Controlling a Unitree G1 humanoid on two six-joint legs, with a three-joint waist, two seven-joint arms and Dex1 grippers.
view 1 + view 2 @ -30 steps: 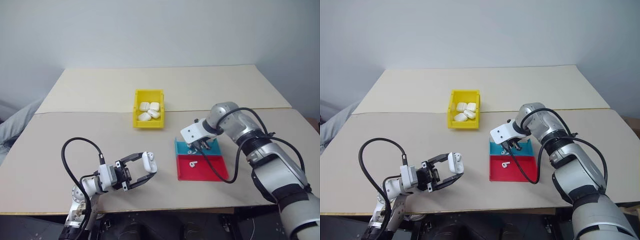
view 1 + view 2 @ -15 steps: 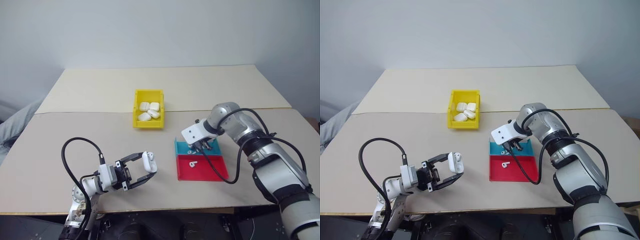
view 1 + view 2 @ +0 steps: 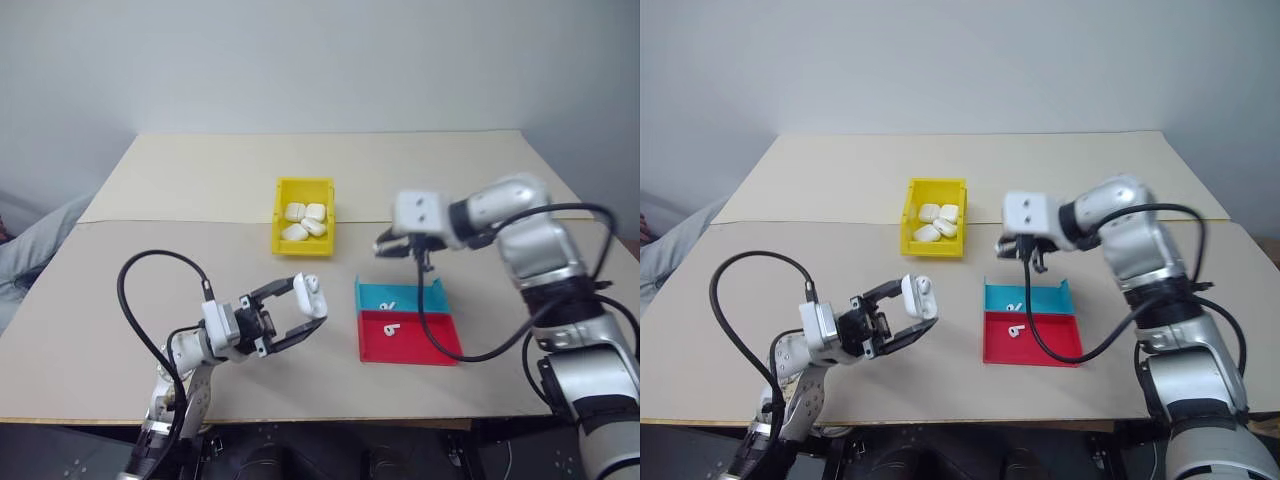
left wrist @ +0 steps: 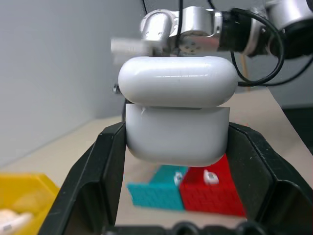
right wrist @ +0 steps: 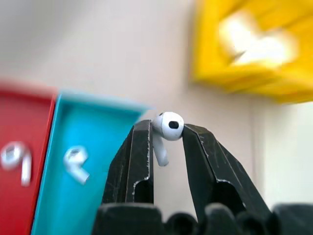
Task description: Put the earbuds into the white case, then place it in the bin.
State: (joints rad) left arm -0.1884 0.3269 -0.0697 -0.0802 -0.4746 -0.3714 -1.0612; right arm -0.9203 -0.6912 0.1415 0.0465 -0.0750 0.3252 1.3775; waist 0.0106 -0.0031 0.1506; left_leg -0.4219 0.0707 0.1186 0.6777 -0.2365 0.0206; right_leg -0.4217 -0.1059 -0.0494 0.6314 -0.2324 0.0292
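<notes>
My left gripper point(image 3: 300, 312) is shut on the white case point(image 3: 312, 292) and holds it above the near left of the table. In the left wrist view the case point(image 4: 176, 127) sits between the two black fingers with its lid raised. My right gripper point(image 5: 166, 133) is shut on one earbud point(image 5: 167, 126), pinched by its head with the stem hanging down. It hangs in the air point(image 3: 405, 247) between the yellow bin point(image 3: 302, 185) and the blue tray point(image 3: 430, 296). One more earbud point(image 3: 389, 306) lies in the blue tray. A third one point(image 3: 393, 329) lies in the red tray point(image 3: 430, 340).
The yellow bin holds several white cases point(image 3: 304, 220). The blue and red trays sit one behind the other at the front right. A black cable loops from each arm. Bare table lies between the two grippers and behind the bin.
My right gripper has lifted out of the blue tray with an earbud, up and towards the bin. The left gripper has risen a little with the case.
</notes>
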